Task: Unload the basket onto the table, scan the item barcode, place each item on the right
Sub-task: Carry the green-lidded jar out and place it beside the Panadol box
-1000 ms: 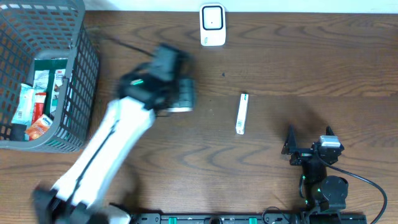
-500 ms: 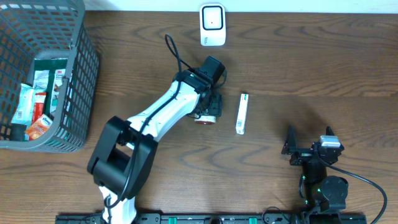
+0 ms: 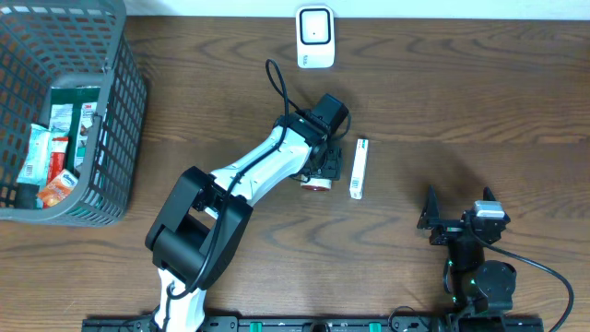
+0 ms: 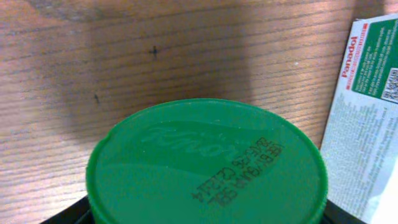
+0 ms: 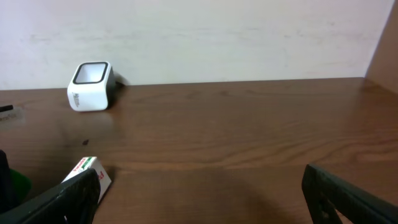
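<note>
Table (image 3: 461,92): dark brown wood-grain top, a few small dark specks in the surface. Grey mesh basket (image 3: 124,138) stood at the far left corner. White barcode scanner (image 3: 314,37) sat at the far edge, about midway along it. One slim white carton (image 3: 358,169), green at its far end, lay flat near the table's centre, well apart from both.

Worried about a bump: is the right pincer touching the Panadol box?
Apart. The overhead view shows a wide strip of bare table between the open right pincer and the Panadol box.
</note>
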Controlling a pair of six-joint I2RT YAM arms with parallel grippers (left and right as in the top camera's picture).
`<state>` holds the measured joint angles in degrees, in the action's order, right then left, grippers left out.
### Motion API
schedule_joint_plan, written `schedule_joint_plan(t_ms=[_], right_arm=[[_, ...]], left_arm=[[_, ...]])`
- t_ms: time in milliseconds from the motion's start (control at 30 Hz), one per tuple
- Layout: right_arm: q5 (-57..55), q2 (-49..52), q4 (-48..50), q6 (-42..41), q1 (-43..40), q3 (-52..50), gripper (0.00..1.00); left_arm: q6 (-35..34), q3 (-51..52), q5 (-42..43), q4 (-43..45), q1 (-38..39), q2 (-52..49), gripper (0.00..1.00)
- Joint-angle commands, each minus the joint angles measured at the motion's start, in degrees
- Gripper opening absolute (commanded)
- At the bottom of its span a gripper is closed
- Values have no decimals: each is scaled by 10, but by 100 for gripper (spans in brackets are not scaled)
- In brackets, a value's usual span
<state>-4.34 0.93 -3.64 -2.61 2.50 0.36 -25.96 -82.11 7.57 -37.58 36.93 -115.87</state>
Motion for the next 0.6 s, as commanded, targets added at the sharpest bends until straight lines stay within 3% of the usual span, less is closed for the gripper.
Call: schedule_joint_plan(t_ms=[0,300,567], right_arm=[[-1,-1,-2,-7,6,0,99],[-1,-1,-2,-7,6,0,99],[-1,-1,-2,-7,6,0,99]], left_arm=[[-8,0,-16,0,0,-2,75],[-7,3,-17,0,2,-2,93],[-7,-12,-33,0,1,13,95]])
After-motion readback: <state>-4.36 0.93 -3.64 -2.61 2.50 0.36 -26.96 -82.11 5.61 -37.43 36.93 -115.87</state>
